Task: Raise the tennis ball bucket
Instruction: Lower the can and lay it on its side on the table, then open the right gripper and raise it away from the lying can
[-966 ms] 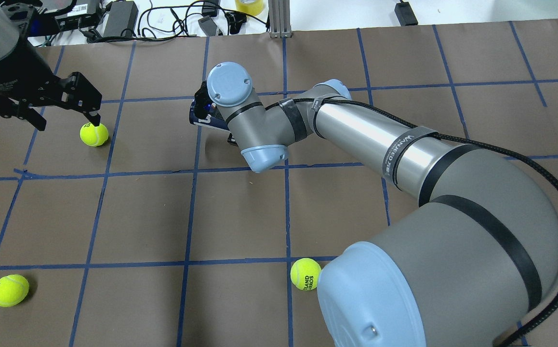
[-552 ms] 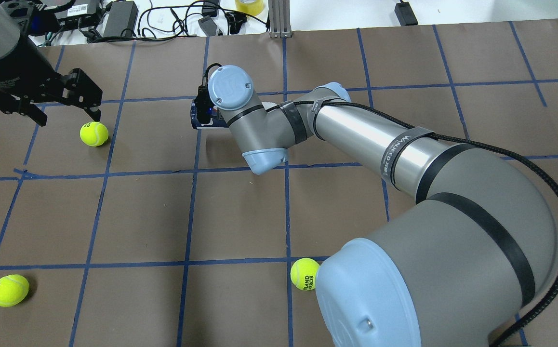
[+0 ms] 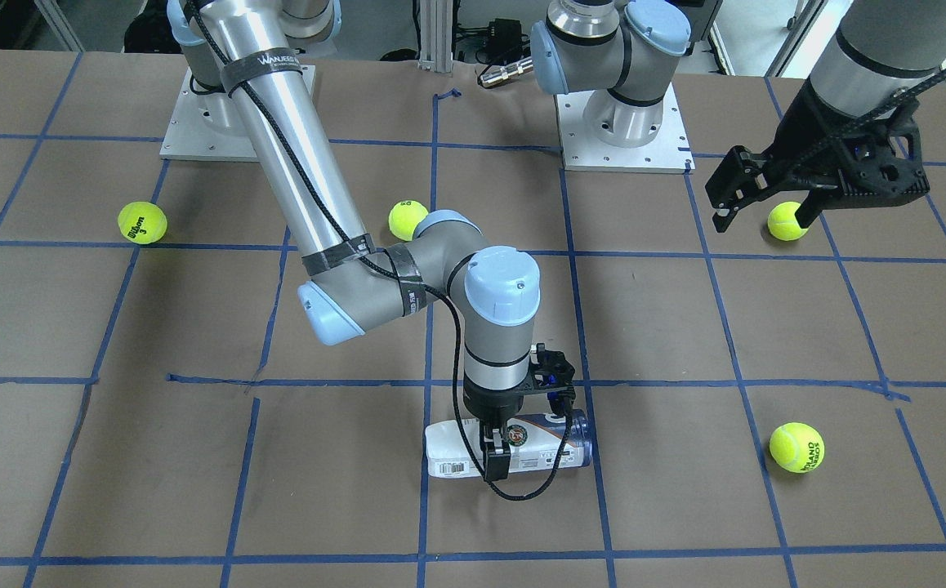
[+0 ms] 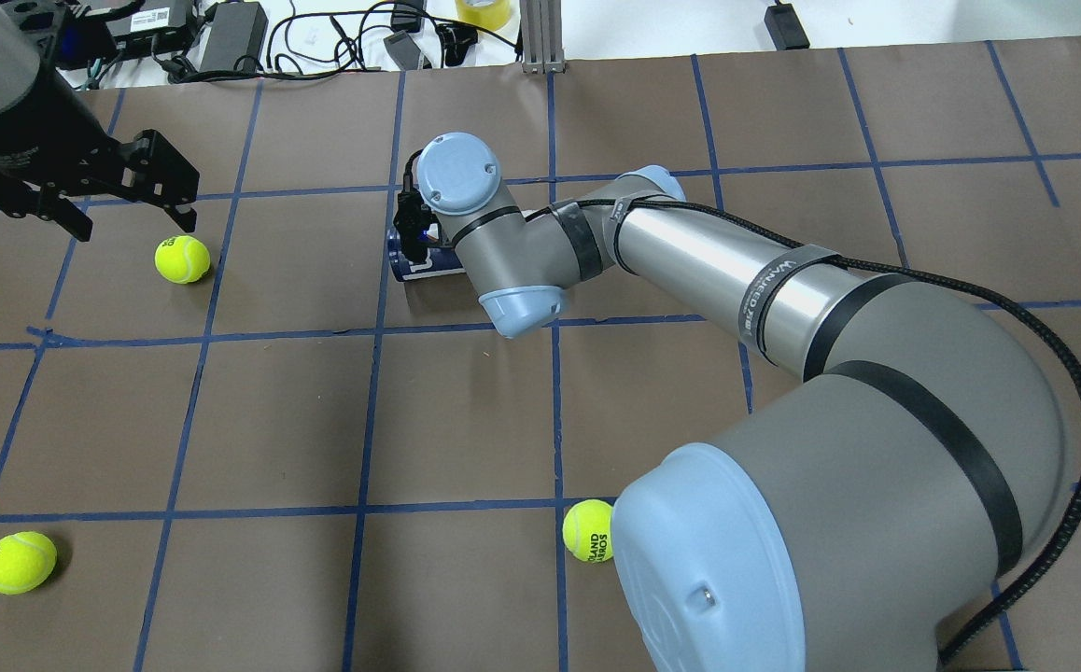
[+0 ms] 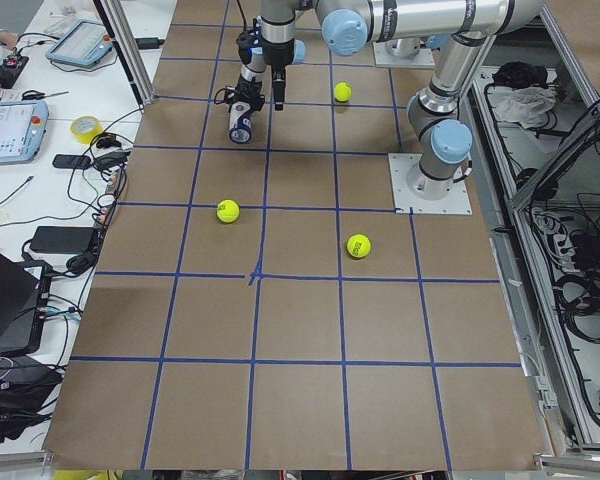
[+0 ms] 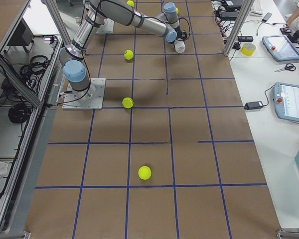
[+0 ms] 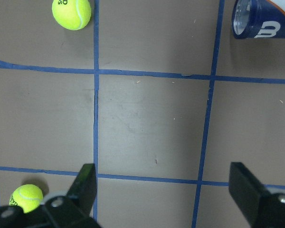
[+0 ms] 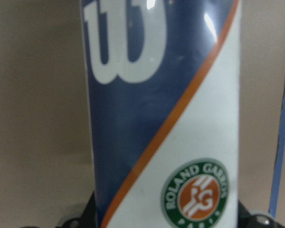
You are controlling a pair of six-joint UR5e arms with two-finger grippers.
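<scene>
The tennis ball bucket (image 3: 522, 445) is a white and navy can lying on its side on the brown table. Its navy end shows in the overhead view (image 4: 413, 264) and in the left wrist view (image 7: 262, 20), and its label fills the right wrist view (image 8: 166, 118). My right gripper (image 3: 495, 447) reaches down over its middle, one finger on each side, still open. My left gripper (image 3: 759, 211) is open and empty above a loose tennis ball (image 3: 786, 220), far from the bucket. The left gripper also shows in the overhead view (image 4: 134, 222).
Loose tennis balls lie on the table at the front (image 3: 796, 447), the middle (image 3: 408, 219) and the far side (image 3: 142, 222). Two arm base plates (image 3: 628, 151) stand at the robot's edge. Cables and boxes (image 4: 223, 37) lie beyond the far table edge.
My right wrist has turned and shifted slightly right and toward the robot, and the bucket's end moved with it. My left gripper has stayed still above the ball.
</scene>
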